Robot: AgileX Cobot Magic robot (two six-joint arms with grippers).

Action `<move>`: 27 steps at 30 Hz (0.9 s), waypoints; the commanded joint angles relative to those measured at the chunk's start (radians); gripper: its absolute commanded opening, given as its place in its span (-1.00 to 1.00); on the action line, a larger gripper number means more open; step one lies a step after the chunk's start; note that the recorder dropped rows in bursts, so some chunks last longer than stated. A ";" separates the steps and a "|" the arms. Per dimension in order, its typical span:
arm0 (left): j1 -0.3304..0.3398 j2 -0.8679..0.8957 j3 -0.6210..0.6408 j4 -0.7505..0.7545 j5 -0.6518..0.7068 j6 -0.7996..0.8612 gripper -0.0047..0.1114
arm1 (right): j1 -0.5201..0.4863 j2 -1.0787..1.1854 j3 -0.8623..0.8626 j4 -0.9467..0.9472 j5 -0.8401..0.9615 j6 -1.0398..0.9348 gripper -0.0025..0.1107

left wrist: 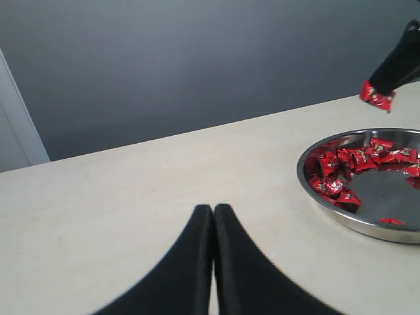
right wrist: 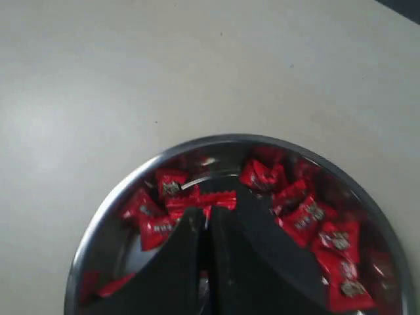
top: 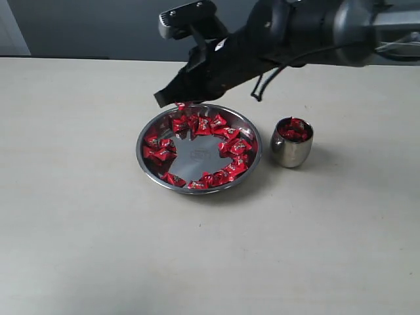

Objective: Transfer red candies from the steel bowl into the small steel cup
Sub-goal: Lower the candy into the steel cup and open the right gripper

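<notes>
The steel bowl (top: 199,156) sits mid-table with several red candies (top: 231,172) ringed around its bare mirror bottom. My right gripper (top: 172,100) is moving high above the bowl, shut on one red candy (top: 180,105). That candy (right wrist: 214,199) shows pinched at the fingertips in the right wrist view, over the bowl (right wrist: 223,139). The left wrist view shows the same held candy (left wrist: 376,97) lifted clear above the bowl (left wrist: 387,193). The small steel cup (top: 292,151) stands right of the bowl with a few candies (top: 294,130) inside. My left gripper (left wrist: 213,209) is shut and empty over bare table.
The pale tabletop (top: 79,216) spreads wide around the bowl and cup. A dark grey wall (left wrist: 197,59) runs behind the table's far edge. The right arm (top: 308,33) reaches in from the upper right, above the cup.
</notes>
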 commanded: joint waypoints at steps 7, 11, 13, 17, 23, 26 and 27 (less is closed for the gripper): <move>0.001 -0.005 0.005 -0.002 -0.005 -0.002 -0.89 | -0.276 -0.336 0.426 -0.022 -0.130 0.037 -0.89; 0.001 -0.005 0.005 -0.002 -0.005 -0.002 -0.89 | -0.306 -0.323 0.441 -0.026 -0.130 0.037 -0.89; 0.001 -0.005 0.005 -0.002 -0.005 -0.002 -0.89 | -0.314 -0.312 0.441 -0.029 -0.133 0.037 -0.89; 0.001 -0.005 0.005 -0.002 -0.005 -0.002 -0.89 | -0.314 -0.268 0.441 -0.050 -0.128 0.037 -0.89; 0.001 -0.005 0.005 -0.002 -0.005 -0.002 -0.89 | -0.314 -0.184 0.441 -0.053 -0.164 0.037 -0.89; 0.001 -0.005 0.005 -0.002 -0.005 -0.002 -0.89 | -0.314 -0.155 0.441 -0.053 -0.175 0.037 -0.89; 0.001 -0.005 0.005 -0.002 -0.005 -0.002 -0.89 | -0.314 -0.150 0.441 -0.053 -0.177 0.037 -0.89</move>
